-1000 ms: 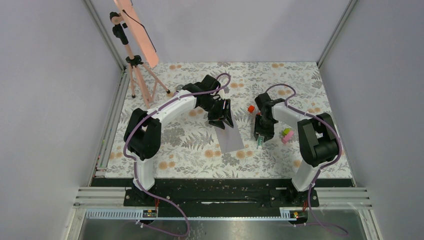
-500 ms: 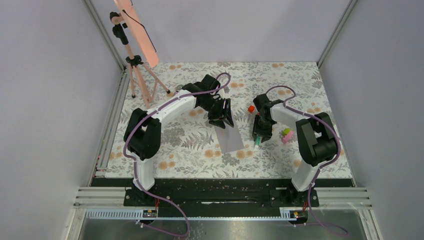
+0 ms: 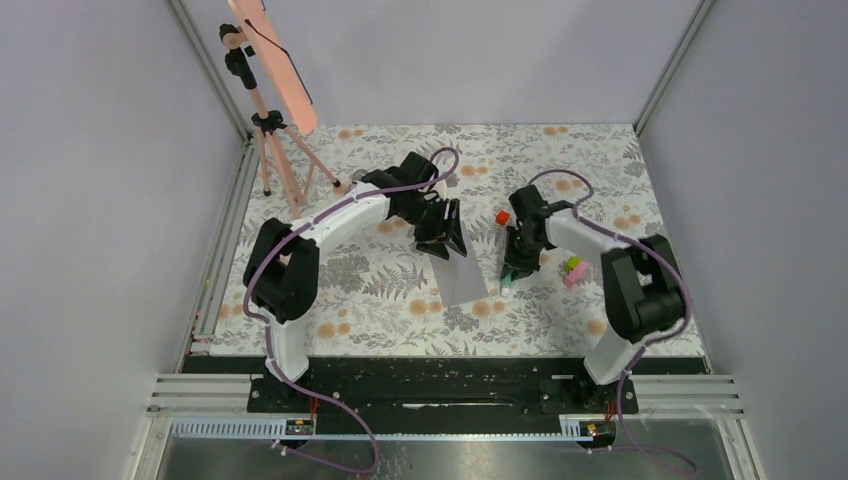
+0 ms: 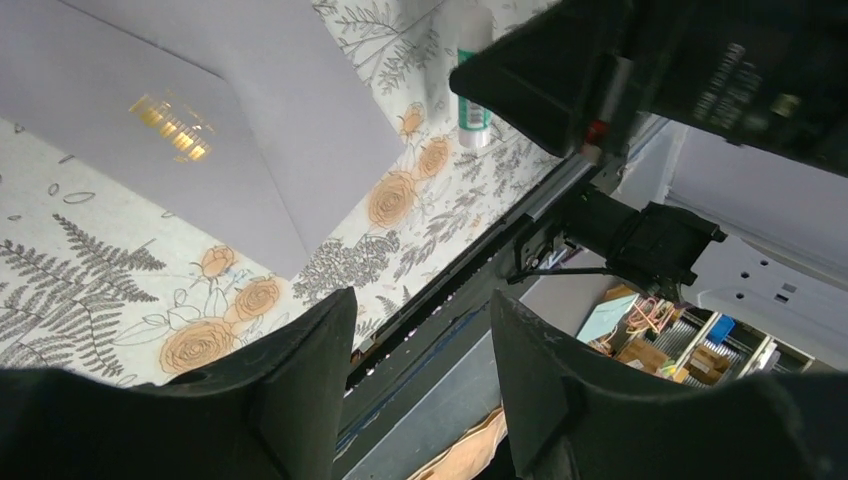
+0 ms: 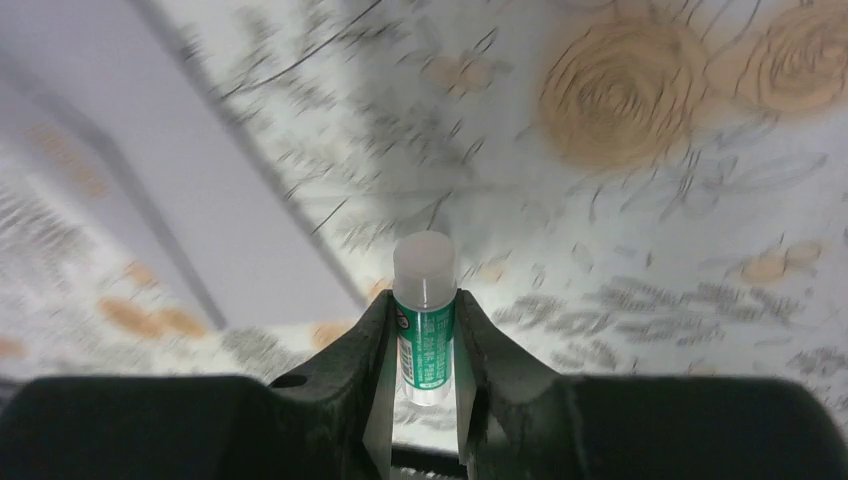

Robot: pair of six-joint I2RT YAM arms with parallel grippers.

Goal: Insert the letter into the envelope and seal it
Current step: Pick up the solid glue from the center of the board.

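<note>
Sealing seems the step: right claw (image 5: 424, 345) clamps a capped green-and-white plastic glue stick (image 5: 424, 290) needing uncapping, flat grey-lilac paper envelope (image 4: 300, 130) to its left; left claw (image 4: 420, 330) gapes empty.

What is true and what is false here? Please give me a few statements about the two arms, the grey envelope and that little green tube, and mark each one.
1. The right gripper is closed on a green-labelled glue stick. True.
2. The left gripper is clamped on the envelope. False: its jaws stand open with nothing between them, above the envelope.
3. The envelope lies on the flower-patterned table, between the two grippers. True.
4. A tripod stands at the near right corner. False: it stands at the far left.
5. The glue stick is lying loose on the envelope. False: it is held off to the envelope's side, in the right gripper.
</note>
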